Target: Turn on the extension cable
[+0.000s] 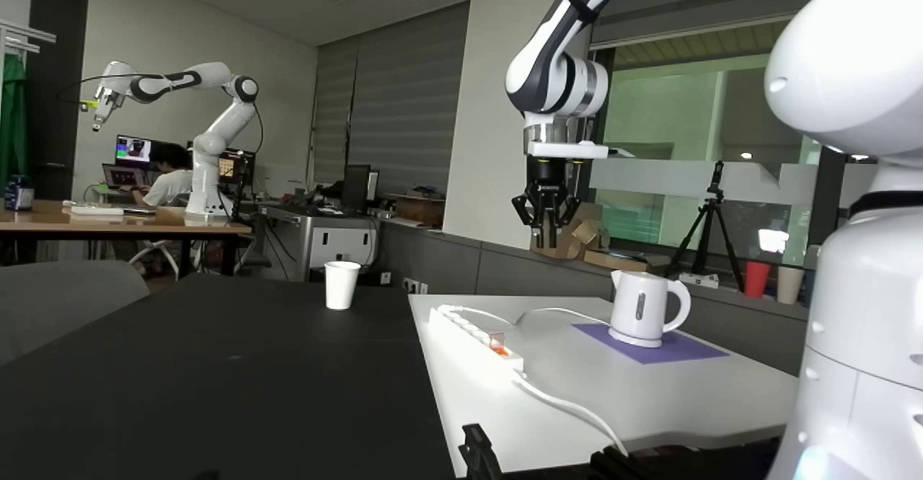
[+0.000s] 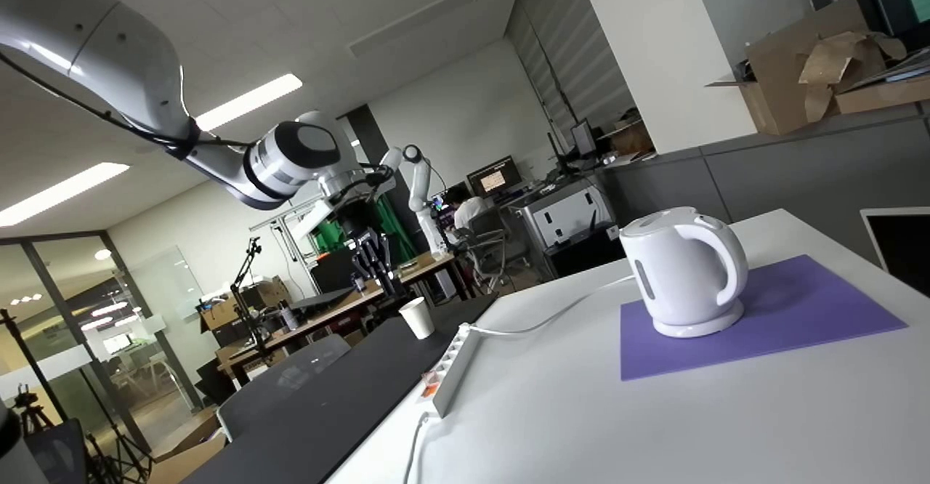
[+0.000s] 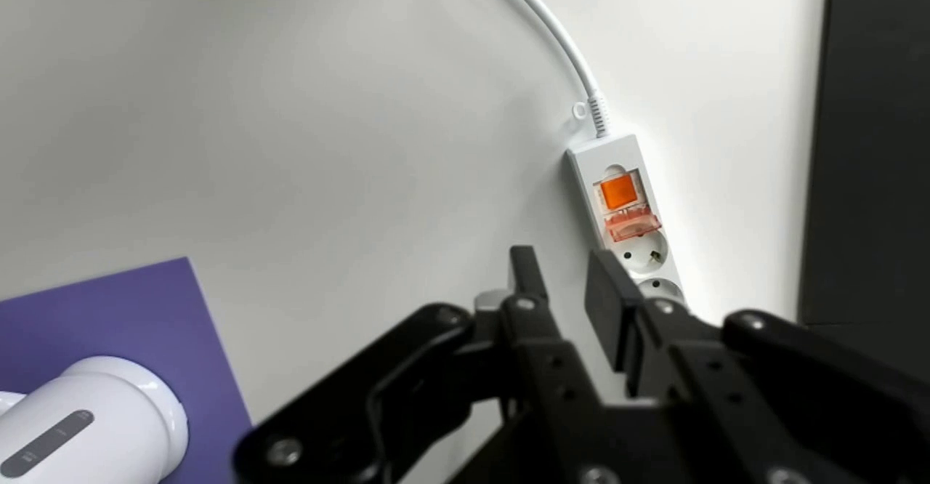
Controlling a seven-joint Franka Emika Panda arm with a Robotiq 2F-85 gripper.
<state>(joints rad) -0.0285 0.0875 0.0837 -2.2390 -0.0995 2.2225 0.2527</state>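
Note:
The extension cable is a long white power strip lying on the white table, seen in both exterior views. In the wrist view its near part shows, with the orange switch at the corded end. A clear reddish cover beside the switch is flipped up over the first socket. The other end is hidden behind my right finger there. My gripper is partly open, with nothing between the fingers. In an exterior view the gripper hangs well above the table, pointing down, touching nothing.
A white kettle stands on a purple mat; a white cord runs from it to the strip's far end. A white paper cup stands on the black table adjoining the white table.

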